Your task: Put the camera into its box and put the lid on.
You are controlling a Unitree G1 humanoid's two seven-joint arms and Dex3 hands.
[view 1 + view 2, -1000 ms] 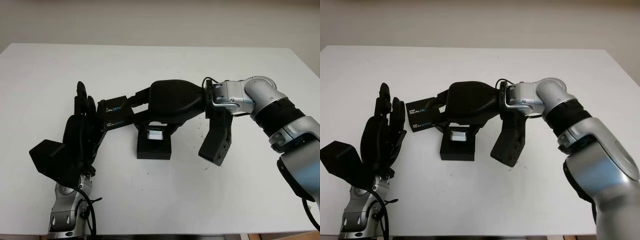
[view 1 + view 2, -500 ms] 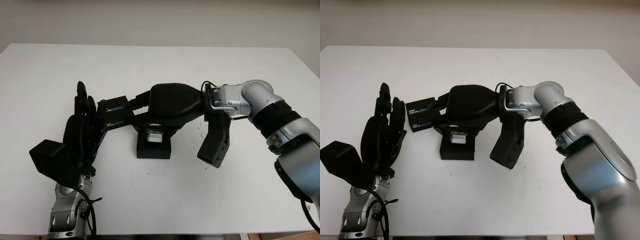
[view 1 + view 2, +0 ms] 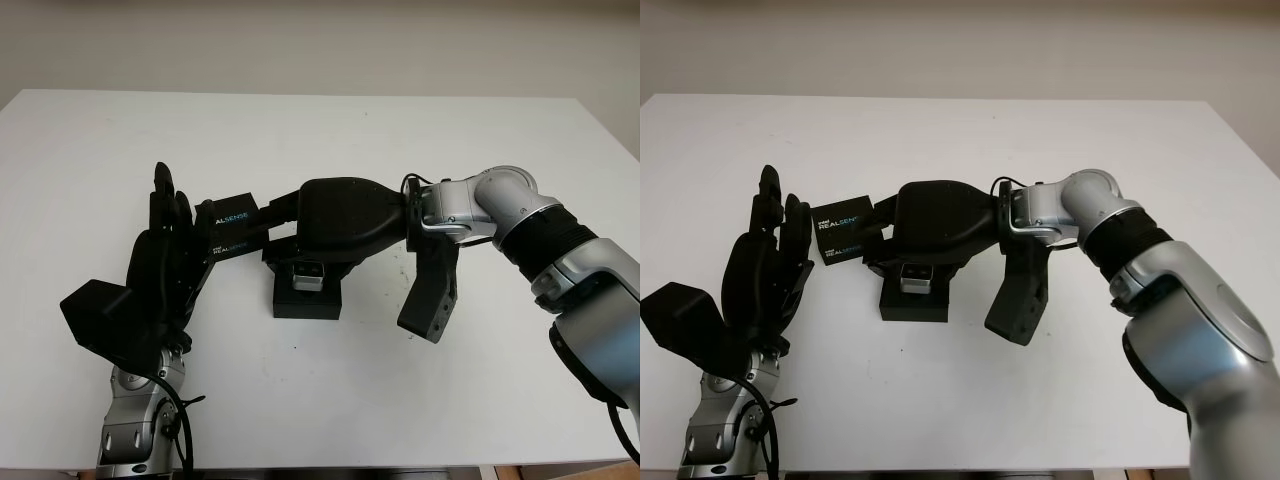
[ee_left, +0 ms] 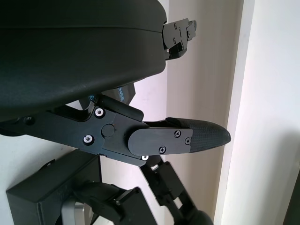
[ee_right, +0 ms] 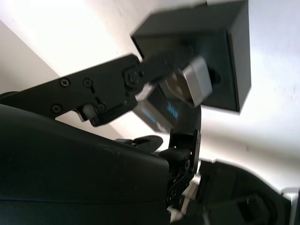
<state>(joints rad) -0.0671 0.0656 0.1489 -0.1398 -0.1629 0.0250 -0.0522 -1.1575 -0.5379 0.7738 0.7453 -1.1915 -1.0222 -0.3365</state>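
Camera: the small silver camera sits at the centre of the head views, pinched in the right hand's fingers right at the mouth of the box, low over the opening. Whether its underside already touches inside, I can't tell.

Box: black open box on the white table, just below centre of frame, directly under the camera.

Lid: the black lid with blue-and-white lettering lies left of centre, just beside the box's upper left corner and close to the left hand's fingertips. Not on the box yet.

Right hand: the right hand reaches in from the right of the frame, its black shell hanging over the box, its fingers closed on the camera; the wrist view shows the silver body gripped against the dark box interior.

Left hand: the left hand stands at lower left of frame, open, holding nothing, near the lid.

Stage: by my reading, the camera is on its way in; release and lidding are both to come.

Risk one: if the camera goes down skewed to the opening, it could catch on the rim and sit proud, and then the lid won't seat.

Risk two: the box is light and loose on the table, so a sideways push from the fingers could slide it.

Risk three: the lid is close by; the right hand's shell pulling back could knock it away.
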